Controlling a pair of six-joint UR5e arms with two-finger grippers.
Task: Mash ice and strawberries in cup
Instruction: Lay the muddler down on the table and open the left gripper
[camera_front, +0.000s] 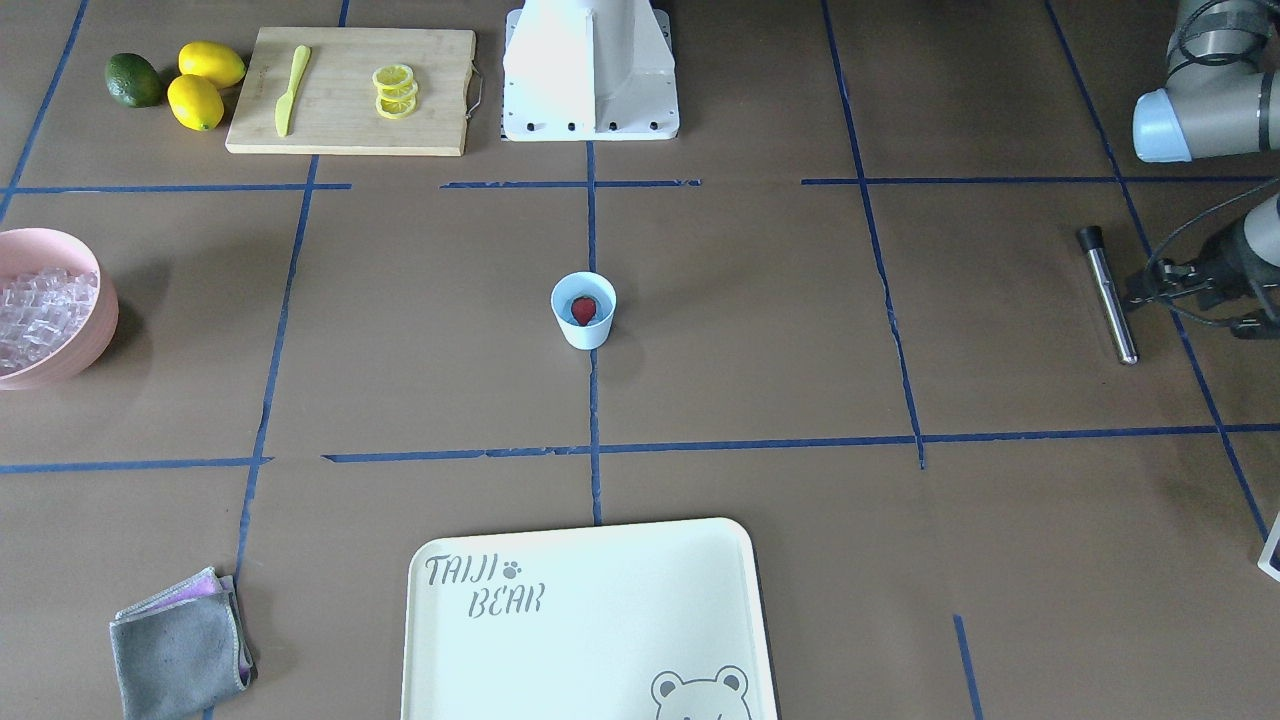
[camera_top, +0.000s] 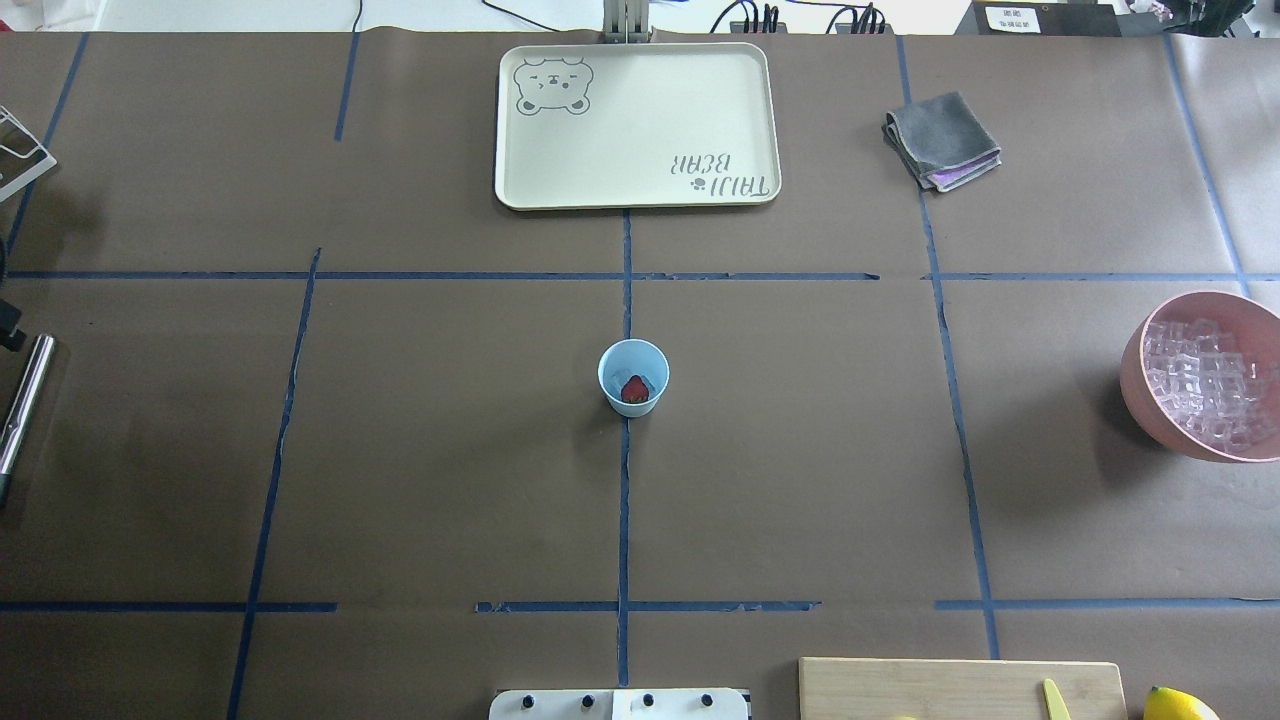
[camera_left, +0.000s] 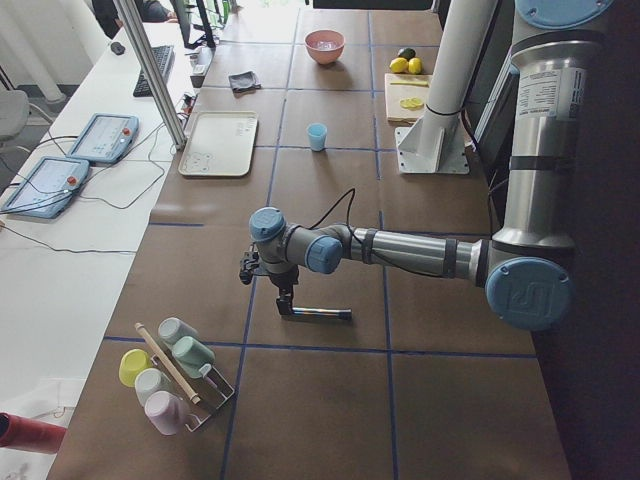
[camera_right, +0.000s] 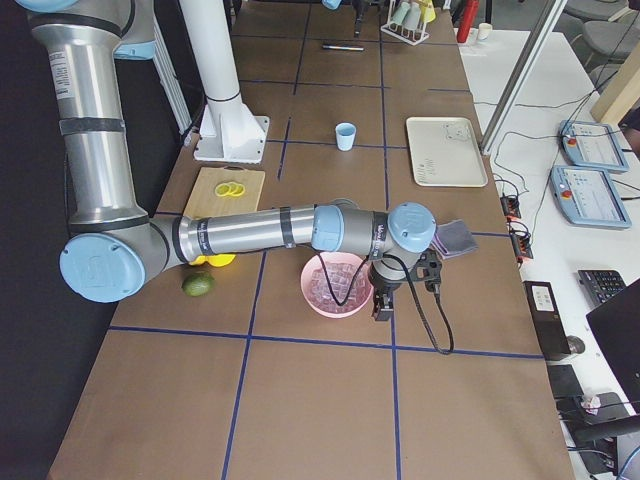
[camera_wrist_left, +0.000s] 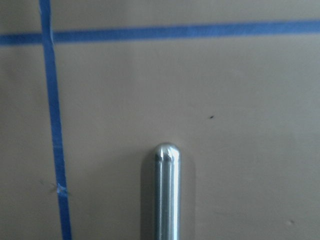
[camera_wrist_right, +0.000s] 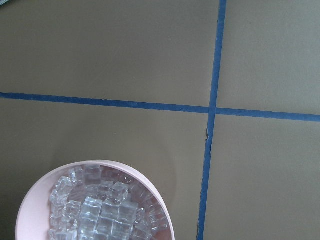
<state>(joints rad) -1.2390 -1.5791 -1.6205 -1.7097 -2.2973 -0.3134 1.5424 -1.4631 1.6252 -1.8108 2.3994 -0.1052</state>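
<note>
The cup (camera_front: 586, 336) stands in the middle of the desk (camera_front: 760, 330) with the strawberry (camera_front: 584, 309) inside. The ice (camera_top: 1205, 385) fills a pink bowl (camera_top: 1135, 395) at the desk's right end, well apart from the cup. The right hand (camera_right: 381, 308) hangs just beside that bowl, so it is the nearer one. The left hand (camera_left: 286, 305) hangs over a steel rod (camera_front: 1110, 300) lying flat. I cannot tell whether either hand is spread or pressed together.

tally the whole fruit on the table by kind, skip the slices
lemons: 2
avocado: 1
strawberry: 1
total: 4
</note>
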